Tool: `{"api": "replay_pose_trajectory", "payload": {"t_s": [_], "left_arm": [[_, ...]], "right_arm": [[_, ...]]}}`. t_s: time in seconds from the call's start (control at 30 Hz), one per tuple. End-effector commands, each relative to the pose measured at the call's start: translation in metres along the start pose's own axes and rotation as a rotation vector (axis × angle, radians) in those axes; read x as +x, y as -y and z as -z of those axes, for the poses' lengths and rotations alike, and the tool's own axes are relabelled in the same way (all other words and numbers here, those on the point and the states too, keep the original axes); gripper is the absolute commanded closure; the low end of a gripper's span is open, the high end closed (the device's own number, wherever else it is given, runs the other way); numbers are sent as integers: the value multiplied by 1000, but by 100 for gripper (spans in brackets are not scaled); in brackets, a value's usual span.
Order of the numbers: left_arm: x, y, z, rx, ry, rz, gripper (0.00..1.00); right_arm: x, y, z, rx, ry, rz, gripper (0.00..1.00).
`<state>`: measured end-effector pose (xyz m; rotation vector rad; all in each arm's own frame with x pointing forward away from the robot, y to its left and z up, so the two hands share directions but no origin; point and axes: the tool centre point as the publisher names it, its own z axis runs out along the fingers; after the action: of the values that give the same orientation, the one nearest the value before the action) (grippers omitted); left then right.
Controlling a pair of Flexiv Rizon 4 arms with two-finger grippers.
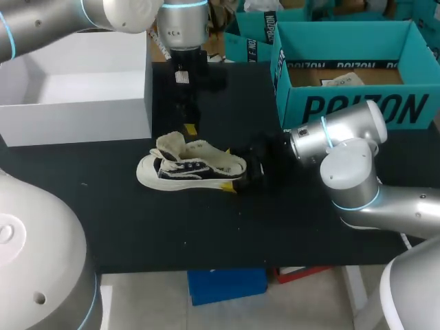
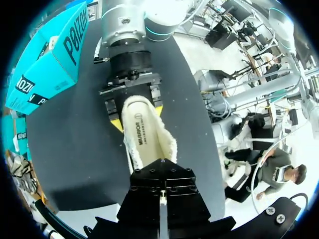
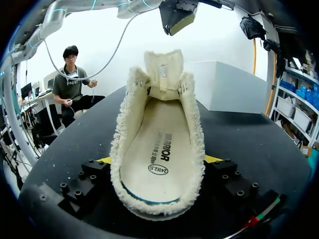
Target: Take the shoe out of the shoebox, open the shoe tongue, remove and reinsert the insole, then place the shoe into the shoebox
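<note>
right wrist view: right fingers (image 3: 82,181) snug against shoe (image 3: 159,149) sides (left fingers (image 3: 177,17) together)

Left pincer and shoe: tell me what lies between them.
Nothing: the right wrist view shows the left pincer clear of the shoe, only a bare gap between.

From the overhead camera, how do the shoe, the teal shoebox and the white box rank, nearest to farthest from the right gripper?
1. Shoe, mid-table, its heel gripped by the right gripper.
2. Teal shoebox, at the table's far right corner.
3. White box, far left, beyond the shoe.
</note>
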<state>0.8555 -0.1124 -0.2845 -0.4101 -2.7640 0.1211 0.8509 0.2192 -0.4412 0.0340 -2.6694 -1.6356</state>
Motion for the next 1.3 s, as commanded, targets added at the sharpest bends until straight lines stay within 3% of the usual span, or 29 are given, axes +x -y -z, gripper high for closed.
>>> {"api": "replay_pose_trajectory", "payload": {"t_s": [0.03, 0.37, 0.6, 1.3], "left_arm": [[-3, 2, 1, -9, -13, 0, 100], [-1, -1, -2, 3, -15, 12, 100], [4, -3, -24, 2, 6, 45, 100], [12, -6, -87, 24, -65, 73, 100]], "right_arm": [[-1, 5, -4, 1, 1, -2, 100], [-1, 5, -4, 1, 1, -2, 100], [-1, 5, -4, 1, 1, -2, 100], [-1, 5, -4, 1, 1, -2, 100]]}}
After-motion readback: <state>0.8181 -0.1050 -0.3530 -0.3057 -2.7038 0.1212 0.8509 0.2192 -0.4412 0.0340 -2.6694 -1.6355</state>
